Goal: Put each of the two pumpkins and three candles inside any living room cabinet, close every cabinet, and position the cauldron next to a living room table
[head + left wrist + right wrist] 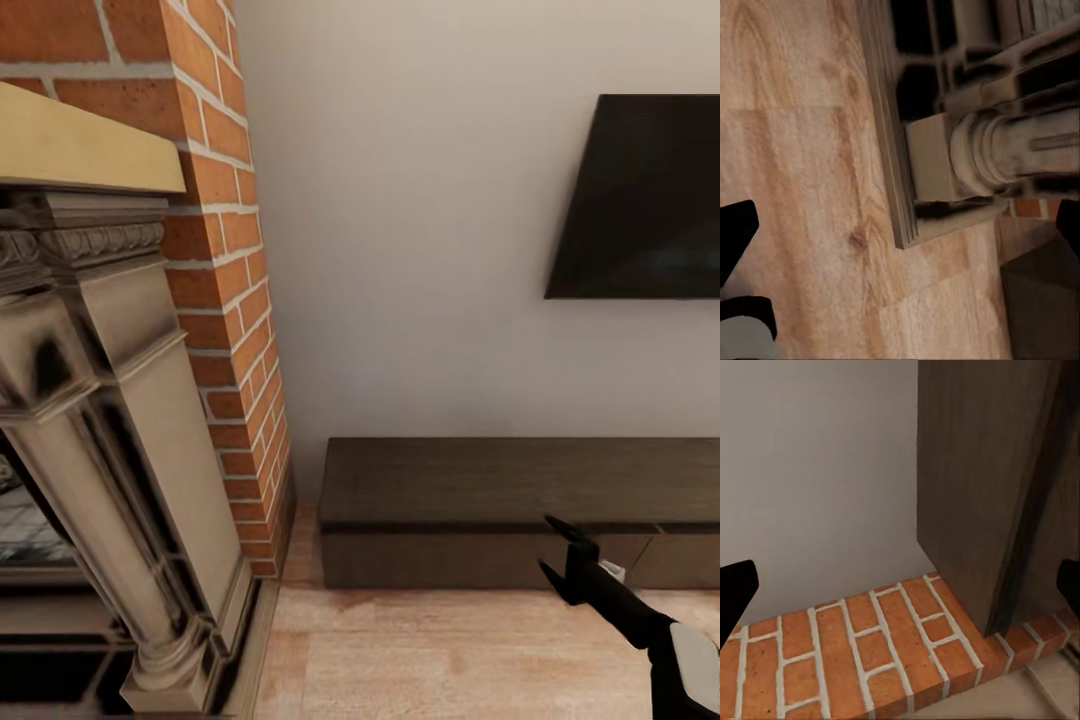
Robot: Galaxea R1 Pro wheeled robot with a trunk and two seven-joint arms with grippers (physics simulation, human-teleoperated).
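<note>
The cabinet is a long, low, dark-brown unit against the white wall, and the drawer fronts I can see sit flush. Its top surface shows sideways in the right wrist view, beside the brick. My right gripper hovers open and empty just in front of the cabinet's front face, with black fingertips spread wide. In the left wrist view my left gripper is open over the wooden floor, with nothing between its fingers. The pumpkins, candles, cauldron and table are out of view.
A stone fireplace surround with a column base fills the left, backed by a brick chimney column. A dark TV hangs on the wall above the cabinet. Light wood floor lies between fireplace and cabinet.
</note>
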